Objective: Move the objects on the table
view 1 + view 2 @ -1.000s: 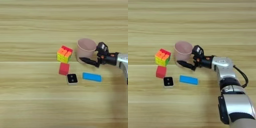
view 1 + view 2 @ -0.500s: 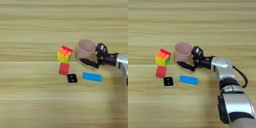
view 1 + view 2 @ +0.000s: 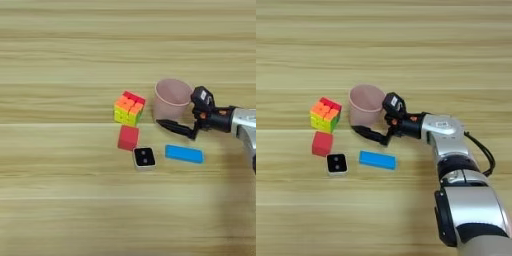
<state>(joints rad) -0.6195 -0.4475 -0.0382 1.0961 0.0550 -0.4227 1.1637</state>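
No writing or brand could be read on anything; the only marking was the pair of grey dots on the white cube's black top. The table (image 3: 60,55) was light wood grain with horizontal plank lines, filling both views, so no room showed. The pink cup (image 3: 366,104) stood upright near the middle, the puzzle cube (image 3: 325,114) to its left, the red cube (image 3: 322,143) just nearer than that, the white cube near it on the right, and the blue bar (image 3: 377,160) lay flat further right. The gripper (image 3: 374,120) reached in from the right, fingers spread wide, one across the cup's front, holding nothing.
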